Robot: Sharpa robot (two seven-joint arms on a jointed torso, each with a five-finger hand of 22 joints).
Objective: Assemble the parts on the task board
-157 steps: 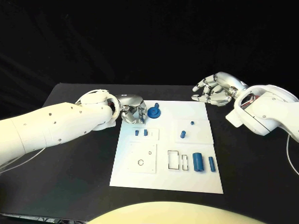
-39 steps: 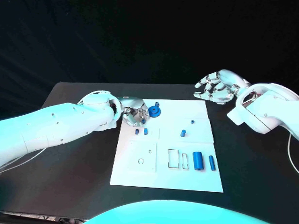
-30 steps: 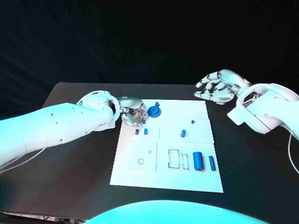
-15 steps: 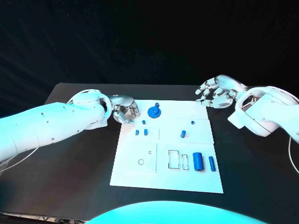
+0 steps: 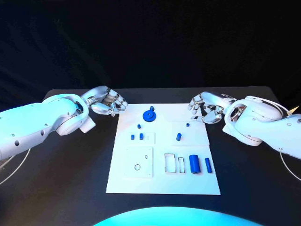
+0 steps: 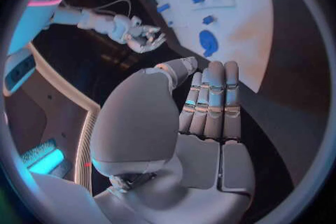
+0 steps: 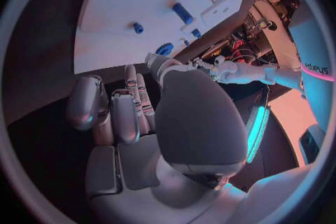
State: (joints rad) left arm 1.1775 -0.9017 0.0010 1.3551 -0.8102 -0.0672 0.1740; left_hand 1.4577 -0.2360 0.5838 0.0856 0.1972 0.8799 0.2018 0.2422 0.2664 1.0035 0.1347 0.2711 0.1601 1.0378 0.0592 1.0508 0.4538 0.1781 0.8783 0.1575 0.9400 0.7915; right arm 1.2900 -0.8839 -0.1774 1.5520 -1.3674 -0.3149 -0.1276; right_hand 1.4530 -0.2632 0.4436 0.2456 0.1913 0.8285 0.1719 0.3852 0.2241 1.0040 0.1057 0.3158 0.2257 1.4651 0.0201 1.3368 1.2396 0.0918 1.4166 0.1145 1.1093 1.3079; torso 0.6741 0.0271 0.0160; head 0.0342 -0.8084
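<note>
At the centre of the black bench (image 5: 69, 188) we saw the white task board (image 5: 161, 181), long side running near to far. On it lay the blue parts. A round disc-shaped part (image 5: 148, 116) with a small knob sat at the far end of the board. Just nearer, two small pegs (image 5: 137, 137) stood side by side on the left of the board, and one short peg (image 5: 179, 136) sat to their right. Nearer again, on the right, a thick cylinder (image 5: 194, 164) lay beside a thinner rod (image 5: 207, 165), both next to two outlined rectangular slots (image 5: 170, 163). A round hole (image 5: 137, 167) showed on the left, level with them.

We saw the left robot hand (image 5: 106, 100) just off the board's far left corner, fingers curled in together, with nothing in them as far as we could tell. The right robot hand (image 5: 206, 107) sat at the far right corner, fingers likewise curled and apparently holding nothing. Neither touched any part.

We judged that no part was in hand, so assembly work remained. The risks we saw: a robot hand coming in over the board with curled fingers could knock the small pegs or roll the cylinder and rod off their spots. The two pegs stood so close that pinching one could nudge its neighbour. A push against the board's edge could also slide the whole plate.
</note>
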